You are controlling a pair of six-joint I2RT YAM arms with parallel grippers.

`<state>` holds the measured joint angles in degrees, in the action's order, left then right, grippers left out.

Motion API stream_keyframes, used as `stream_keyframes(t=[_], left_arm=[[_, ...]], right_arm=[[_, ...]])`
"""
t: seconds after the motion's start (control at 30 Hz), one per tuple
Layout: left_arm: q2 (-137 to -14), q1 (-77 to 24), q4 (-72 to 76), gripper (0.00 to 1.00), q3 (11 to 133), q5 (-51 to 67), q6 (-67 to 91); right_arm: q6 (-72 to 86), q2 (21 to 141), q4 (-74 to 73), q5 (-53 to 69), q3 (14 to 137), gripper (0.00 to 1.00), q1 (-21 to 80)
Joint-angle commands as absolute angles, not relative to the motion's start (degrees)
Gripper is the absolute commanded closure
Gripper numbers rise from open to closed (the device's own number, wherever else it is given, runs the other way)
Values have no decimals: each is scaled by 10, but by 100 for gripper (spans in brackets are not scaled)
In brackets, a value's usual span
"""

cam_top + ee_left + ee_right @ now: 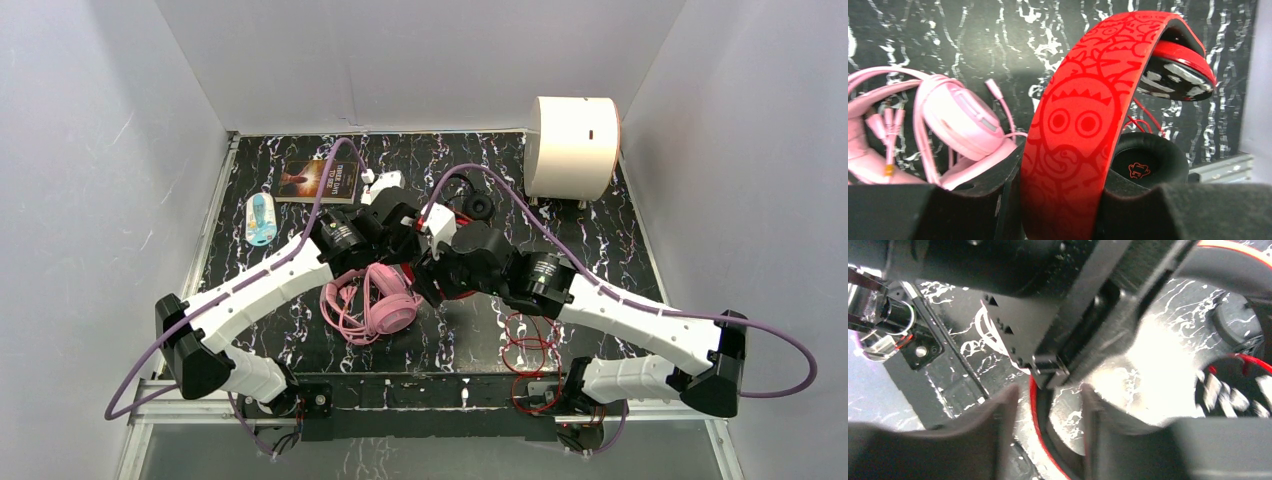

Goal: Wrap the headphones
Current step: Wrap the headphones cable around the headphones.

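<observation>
The red headphones (1083,100) stand upright with their patterned headband between the fingers of my left gripper (1063,200), which is shut on the band. A black ear pad (1148,160) hangs behind it. My right gripper (1048,410) is open, and the band's red-and-black edge (1036,424) runs loose between its blurred fingers. From above, both grippers (415,245) (432,278) meet at mid-table and hide most of the red headset (462,296). Its red cable (530,345) lies looped near the right arm's base. The pink headphones (375,305) lie just left, and the small black headset (480,207) sits behind.
A book (320,180) and a blue-and-white item (260,218) lie at the back left. A cream cylinder (572,147) stands at the back right. White walls enclose the dark marbled table (620,240). The pink headset's cable (888,130) trails close to my left gripper.
</observation>
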<state>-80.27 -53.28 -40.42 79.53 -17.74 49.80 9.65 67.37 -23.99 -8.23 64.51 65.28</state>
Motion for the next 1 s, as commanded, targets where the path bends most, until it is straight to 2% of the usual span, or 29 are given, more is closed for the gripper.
stream_keyframes(t=[0.0, 0.1, 0.17, 0.3, 0.37, 0.5, 0.6, 0.73, 0.8, 0.97], left_arm=[[-774, -526, -443, 100, 832, -226, 460], [-765, -486, -455, 100, 845, -208, 431], [-747, -432, -445, 100, 844, -152, 410], [-717, -301, -422, 100, 871, 17, 380], [-717, -267, -430, 100, 909, 64, 378], [-732, -226, -448, 100, 994, 111, 401], [-738, -222, -427, 100, 1040, 127, 462], [-730, -222, -368, 100, 1049, 156, 546], [-728, -222, -351, 100, 1053, 174, 570], [-723, -222, -320, 100, 1065, 203, 604]], right_arm=[[92, 635, -252, -127, 682, 23, 656], [80, 612, -305, -169, 711, 10, 655], [66, 601, -337, -210, 732, 2, 654], [33, 585, -356, -257, 748, 1, 617], [10, 584, -338, -175, 741, 2, 522], [8, 605, -290, 132, 705, 1, 225], [54, 619, -257, 298, 658, 1, 98], [109, 562, -53, 474, 529, 1, 62], [140, 535, 62, 513, 466, 1, 62], [221, 545, 237, 572, 387, 1, 70]])
